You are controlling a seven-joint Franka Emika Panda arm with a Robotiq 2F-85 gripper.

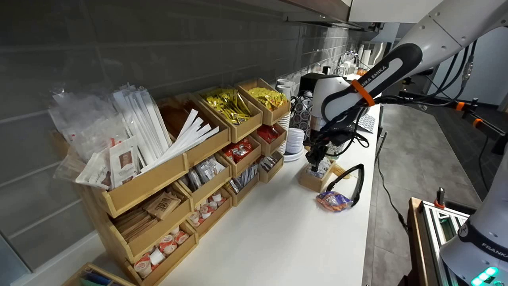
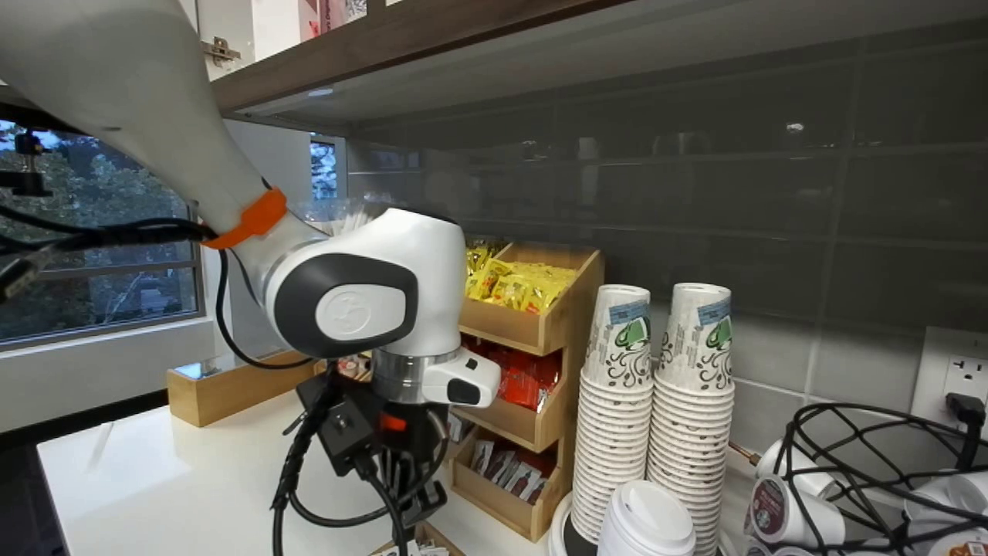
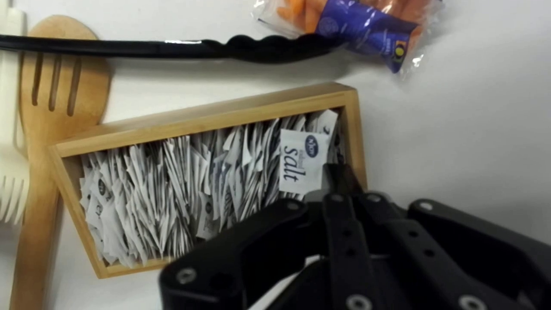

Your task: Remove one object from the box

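Note:
The small tan box [image 3: 202, 116] is packed with several white paper packets, seen in the wrist view. A salt packet [image 3: 299, 161] lies face up on top near the box's right end. The box also shows on the counter in an exterior view [image 1: 311, 182]; only its end shows at the bottom edge in an exterior view [image 2: 441, 538]. My gripper [image 3: 343, 177] points down at the box's right end, its fingertips together beside the salt packet's edge. I cannot see whether a packet is pinched between them. The gripper [image 1: 314, 169] stands over the box in an exterior view.
A bag of carrots [image 1: 334, 201] and a black curved handle [image 1: 359, 184] lie beside the box. A wooden slotted spoon [image 3: 64, 94] and white plastic cutlery [image 3: 10, 181] lie at its other end. The tiered wooden rack [image 1: 216, 190], cup stacks [image 2: 614, 432] and wire basket [image 2: 857, 463] stand along the wall.

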